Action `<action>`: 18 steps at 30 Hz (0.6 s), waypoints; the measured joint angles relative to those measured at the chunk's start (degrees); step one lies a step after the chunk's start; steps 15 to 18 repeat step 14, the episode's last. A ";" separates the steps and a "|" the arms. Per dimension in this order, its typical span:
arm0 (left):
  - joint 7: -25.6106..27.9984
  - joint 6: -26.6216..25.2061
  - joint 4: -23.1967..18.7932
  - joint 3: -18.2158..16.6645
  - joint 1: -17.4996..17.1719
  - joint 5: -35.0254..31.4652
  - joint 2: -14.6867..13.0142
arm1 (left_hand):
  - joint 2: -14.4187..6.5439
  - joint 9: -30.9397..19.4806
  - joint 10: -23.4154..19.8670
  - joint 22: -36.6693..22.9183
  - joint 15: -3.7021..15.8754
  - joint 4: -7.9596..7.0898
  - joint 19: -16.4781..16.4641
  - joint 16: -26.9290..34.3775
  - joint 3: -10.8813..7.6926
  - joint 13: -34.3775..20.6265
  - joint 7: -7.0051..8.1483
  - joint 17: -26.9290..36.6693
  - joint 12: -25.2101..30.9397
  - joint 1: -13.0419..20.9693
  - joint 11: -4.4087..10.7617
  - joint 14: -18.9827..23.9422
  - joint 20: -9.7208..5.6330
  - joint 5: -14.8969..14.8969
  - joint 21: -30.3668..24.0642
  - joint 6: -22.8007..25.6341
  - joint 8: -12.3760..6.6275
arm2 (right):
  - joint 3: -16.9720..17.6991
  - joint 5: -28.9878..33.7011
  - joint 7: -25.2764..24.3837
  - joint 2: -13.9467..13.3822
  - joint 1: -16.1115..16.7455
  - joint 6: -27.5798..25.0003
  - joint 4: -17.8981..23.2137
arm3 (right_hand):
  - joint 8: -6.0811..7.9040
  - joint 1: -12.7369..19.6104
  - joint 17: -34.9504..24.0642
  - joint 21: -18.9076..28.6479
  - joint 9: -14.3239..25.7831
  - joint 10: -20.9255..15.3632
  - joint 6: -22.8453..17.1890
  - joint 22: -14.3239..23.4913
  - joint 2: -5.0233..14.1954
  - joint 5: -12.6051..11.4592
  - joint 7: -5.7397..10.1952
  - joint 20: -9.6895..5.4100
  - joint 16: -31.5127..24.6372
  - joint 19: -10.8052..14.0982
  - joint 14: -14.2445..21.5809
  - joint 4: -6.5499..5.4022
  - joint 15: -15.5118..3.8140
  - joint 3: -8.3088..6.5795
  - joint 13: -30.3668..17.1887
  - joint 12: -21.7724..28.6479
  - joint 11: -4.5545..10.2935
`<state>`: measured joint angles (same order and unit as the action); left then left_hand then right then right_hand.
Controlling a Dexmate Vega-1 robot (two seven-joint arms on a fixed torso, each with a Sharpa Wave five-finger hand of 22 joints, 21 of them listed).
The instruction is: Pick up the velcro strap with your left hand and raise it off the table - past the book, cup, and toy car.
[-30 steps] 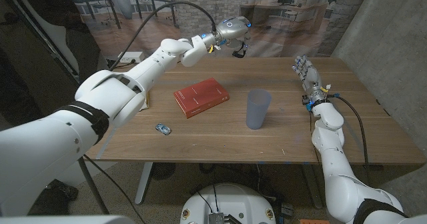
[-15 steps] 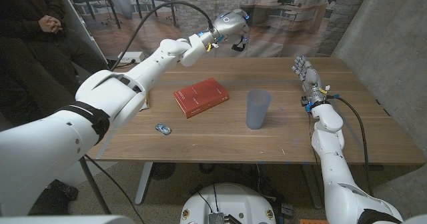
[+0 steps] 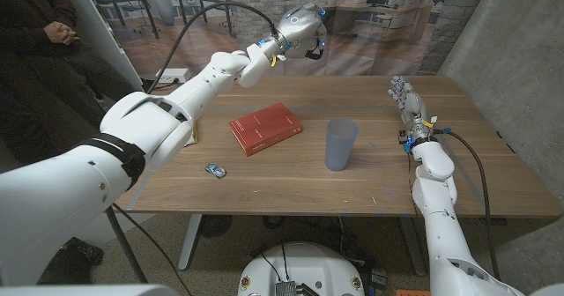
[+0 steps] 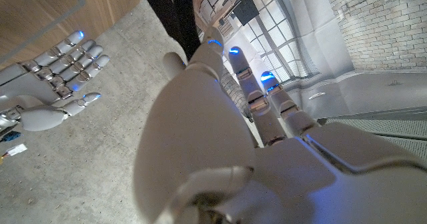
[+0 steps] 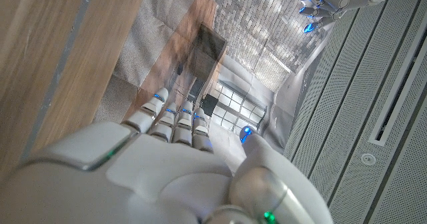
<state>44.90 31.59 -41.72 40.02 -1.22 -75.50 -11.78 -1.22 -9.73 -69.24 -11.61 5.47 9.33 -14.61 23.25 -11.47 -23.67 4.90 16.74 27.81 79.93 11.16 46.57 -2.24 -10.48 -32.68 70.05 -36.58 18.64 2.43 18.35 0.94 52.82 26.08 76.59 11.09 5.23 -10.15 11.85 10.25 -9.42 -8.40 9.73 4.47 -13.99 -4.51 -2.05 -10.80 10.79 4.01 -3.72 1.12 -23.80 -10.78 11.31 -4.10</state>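
Note:
My left hand (image 3: 298, 23) is raised above the table's far edge and holds the black velcro strap (image 3: 315, 51), which hangs clear of the wood. In the left wrist view the strap (image 4: 175, 14) is a dark strip beyond my left hand (image 4: 227, 144). The red book (image 3: 266, 127) lies mid-table, with the translucent blue cup (image 3: 341, 144) to its right. A small blue toy car (image 3: 214, 168) sits nearer the front. My right hand (image 3: 404, 98) is held on its edge above the table's right side, fingers straight and apart, holding nothing.
The wooden table (image 3: 458, 164) has bare wood along its right and front. A person (image 3: 44, 23) in dark clothes stands beyond the far left corner. A grey wall (image 3: 520, 49) runs close along the right side.
My left hand has lifted the strap higher and slightly back from the table's far edge. A person has come further into view at the far left. My right hand has hardly moved.

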 measured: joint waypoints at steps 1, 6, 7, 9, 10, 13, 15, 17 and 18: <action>0.59 -0.20 0.25 0.01 0.00 -0.05 0.07 | 0.00 0.00 0.00 0.00 0.00 -0.08 0.00 0.00 -0.09 -0.07 0.00 -0.01 -0.03 0.00 0.00 0.00 0.00 0.00 -0.04 0.00 0.18 | -0.08 0.13 -0.18 0.04 0.36 -0.09 0.59 | 0.00 0.00 0.00 0.00 0.00 0.00 -0.13 0.00 0.00 0.00 0.13 0.00 0.00 0.00 0.00 0.00 0.00 0.00 0.00 0.00 0.00; 2.65 -1.21 1.32 0.36 0.17 -0.31 0.49 | -0.02 0.00 0.01 0.00 0.00 -0.09 0.00 -0.06 -0.24 -0.12 -0.09 -0.01 -0.10 -0.02 0.00 0.00 0.00 0.00 -0.04 0.09 0.25 | -0.43 0.56 -1.07 0.18 1.88 -0.59 2.65 | 0.00 0.00 0.00 -0.23 0.00 0.00 -0.31 0.00 0.00 0.00 0.31 0.00 0.00 0.00 0.00 0.00 0.00 0.00 0.00 0.00 0.00; 2.79 -1.30 1.32 0.36 0.17 -0.32 0.49 | -0.03 0.00 0.01 0.00 0.00 -0.09 0.00 -0.34 -0.24 -0.17 -0.09 -0.01 -0.17 -0.03 0.00 0.00 0.00 0.00 -0.04 0.09 0.39 | -0.48 0.62 -1.23 0.21 2.19 -0.66 2.96 | 0.00 0.00 0.00 -0.23 0.00 0.00 -0.31 0.00 0.00 0.00 0.31 0.00 0.00 0.00 0.00 0.00 0.00 0.00 0.00 0.00 0.00; 3.54 -1.94 1.51 0.53 0.15 -0.39 0.64 | -0.08 0.00 -0.02 0.00 0.00 -0.09 0.00 -0.44 -0.24 -0.52 -0.09 -0.01 -0.20 -0.08 -0.03 0.00 0.00 0.00 -0.04 0.09 0.66 | -0.55 0.66 -1.47 0.25 2.69 -0.72 3.45 | 0.00 0.00 0.00 -0.23 0.00 0.00 -0.31 0.00 0.00 0.00 0.31 0.00 0.00 0.00 0.00 0.00 0.00 0.00 0.00 0.00 0.00; 3.60 -2.00 1.51 0.54 0.14 -0.39 0.64 | -0.08 0.00 -0.12 0.00 0.00 -0.09 0.00 -0.44 -0.24 -0.52 -0.09 0.00 -0.21 -0.08 -0.13 0.00 0.00 0.00 -0.04 0.09 0.66 | -0.56 0.66 -1.51 0.26 2.79 -0.72 3.56 | 0.00 0.00 0.00 -0.23 0.00 0.00 -0.45 0.00 0.00 0.00 0.18 0.00 0.00 0.00 0.00 0.00 0.00 0.00 0.00 0.00 0.00; 4.06 -2.76 1.47 0.78 -0.23 -0.59 0.68 | -0.08 0.00 -0.23 0.00 0.05 -0.09 0.00 -0.44 -0.24 -0.52 -0.10 0.00 -0.37 -0.08 -0.25 0.06 0.00 0.00 -0.04 0.10 0.66 | -0.69 0.62 -1.92 0.30 3.58 -0.51 4.18 | 0.00 0.00 0.00 -0.23 0.00 0.00 -0.62 0.00 0.00 0.01 0.00 0.00 0.00 0.00 0.00 0.00 0.00 0.00 0.00 0.00 0.00; 4.17 -2.97 1.46 0.81 -0.25 -0.63 0.69 | -0.08 0.00 -0.26 0.00 0.21 -0.09 0.00 -0.44 -0.24 -0.53 -0.10 0.00 -0.38 -0.08 -0.27 0.22 0.00 0.00 -0.04 0.11 0.90 | -0.71 0.60 -1.96 0.32 3.82 -0.44 4.30 | 0.00 0.00 0.00 -0.23 0.00 0.00 -0.62 0.00 0.00 0.01 0.00 0.00 0.00 0.00 -0.01 0.00 0.00 0.00 0.00 0.00 0.00; 4.17 -2.97 1.46 0.81 -0.25 -0.63 0.69 | -0.08 0.00 -0.26 0.00 0.21 -0.09 0.00 -0.44 -0.24 -0.53 -0.10 0.00 -0.38 -0.08 -0.27 0.22 0.00 0.00 -0.04 0.11 0.90 | -0.71 0.60 -1.96 0.32 3.82 -0.44 4.30 | 0.00 0.00 0.00 -0.23 0.00 0.00 -0.62 0.00 0.00 0.01 0.00 0.00 0.00 0.00 -0.01 0.00 0.00 0.00 0.00 0.00 0.00; 4.17 -2.97 1.46 0.81 -0.25 -0.63 0.69 | -0.08 0.00 -0.26 0.00 0.21 -0.09 0.00 -0.44 -0.24 -0.53 -0.10 0.00 -0.38 -0.08 -0.27 0.22 0.00 0.00 -0.04 0.11 0.90 | -0.71 0.60 -1.96 0.32 3.82 -0.44 4.30 | 0.00 0.00 0.00 -0.23 0.00 0.00 -0.62 0.00 0.00 0.01 0.00 0.00 0.00 0.00 -0.01 0.00 0.00 0.00 0.00 0.00 0.00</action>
